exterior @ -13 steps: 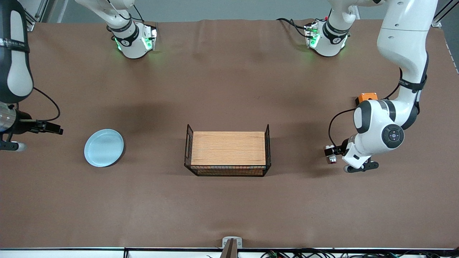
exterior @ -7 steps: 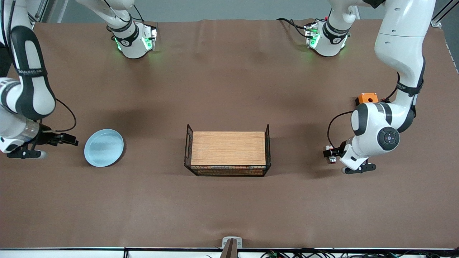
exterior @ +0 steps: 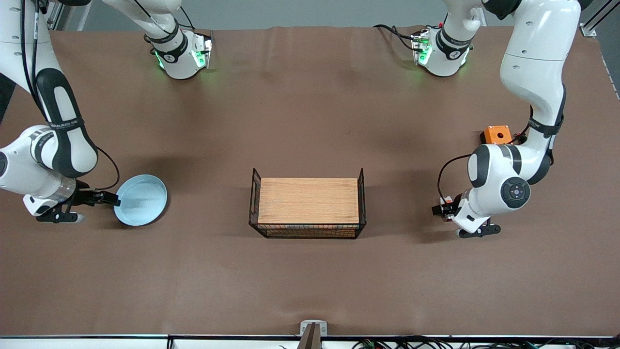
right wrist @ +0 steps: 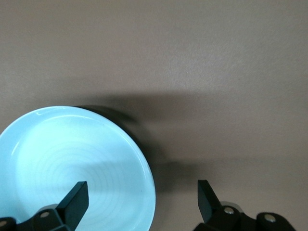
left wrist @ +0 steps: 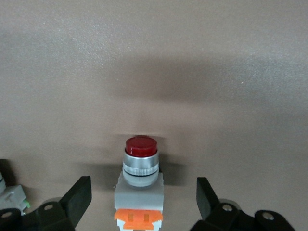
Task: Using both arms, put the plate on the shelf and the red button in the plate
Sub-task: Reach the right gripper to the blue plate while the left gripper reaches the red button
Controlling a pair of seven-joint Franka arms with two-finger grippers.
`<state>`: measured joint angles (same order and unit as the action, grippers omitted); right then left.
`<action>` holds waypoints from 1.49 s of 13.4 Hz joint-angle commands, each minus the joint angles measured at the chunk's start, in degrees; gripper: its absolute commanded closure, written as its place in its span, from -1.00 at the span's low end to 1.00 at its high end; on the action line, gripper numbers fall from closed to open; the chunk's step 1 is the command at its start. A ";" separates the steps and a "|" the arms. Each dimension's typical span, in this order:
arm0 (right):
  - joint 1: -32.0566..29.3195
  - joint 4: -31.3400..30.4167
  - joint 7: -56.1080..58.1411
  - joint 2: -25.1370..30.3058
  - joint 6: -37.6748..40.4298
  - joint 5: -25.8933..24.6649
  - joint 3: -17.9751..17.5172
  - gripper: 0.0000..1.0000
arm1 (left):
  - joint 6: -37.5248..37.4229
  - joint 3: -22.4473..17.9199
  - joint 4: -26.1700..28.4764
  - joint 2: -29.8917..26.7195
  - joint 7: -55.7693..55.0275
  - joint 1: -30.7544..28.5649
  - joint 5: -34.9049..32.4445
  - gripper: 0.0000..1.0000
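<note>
Brown cloth is covering the whole table (exterior: pixel 310 271), with a wire basket (exterior: pixel 307 207) holding a wooden board sitting mid-table. Toward the right arm's end the plate (exterior: pixel 143 198) is lying flat; the right gripper (exterior: pixel 107 198) is hovering at its rim, fingers spread, one finger over the dish. It looks best to straddle the rim squarely before pinching. At the left arm's end the left gripper (left wrist: pixel 144 199) is standing spread around the red button (left wrist: pixel 140 180), touching neither side; centring on the white body should stop it tipping
</note>
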<state>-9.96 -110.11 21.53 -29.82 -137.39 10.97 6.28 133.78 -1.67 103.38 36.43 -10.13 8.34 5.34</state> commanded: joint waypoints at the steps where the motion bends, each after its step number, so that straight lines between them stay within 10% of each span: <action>1: -0.94 0.42 1.33 -1.37 -0.34 1.51 -0.65 -1.00 | 0.34 -0.17 -0.73 0.40 -0.86 0.37 -0.86 -0.29; 8: -1.29 -1.51 1.59 -2.70 -1.92 1.60 -0.65 -0.88 | -0.18 -0.17 -0.46 -0.04 -0.68 0.19 -0.86 0.47; 16: -1.03 -1.51 1.41 -2.52 -1.13 1.60 -0.65 0.47 | -6.50 -0.17 -1.25 -10.92 -0.68 0.01 -0.86 0.51; 20: -0.67 -0.72 0.10 -0.86 0.97 1.60 -0.65 0.97 | -23.42 1.93 -12.03 -13.31 -2.25 0.10 -0.77 0.51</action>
<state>-10.28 -110.76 21.82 -32.57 -137.83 11.36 6.14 118.09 -0.67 96.91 23.47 -10.34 8.25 5.34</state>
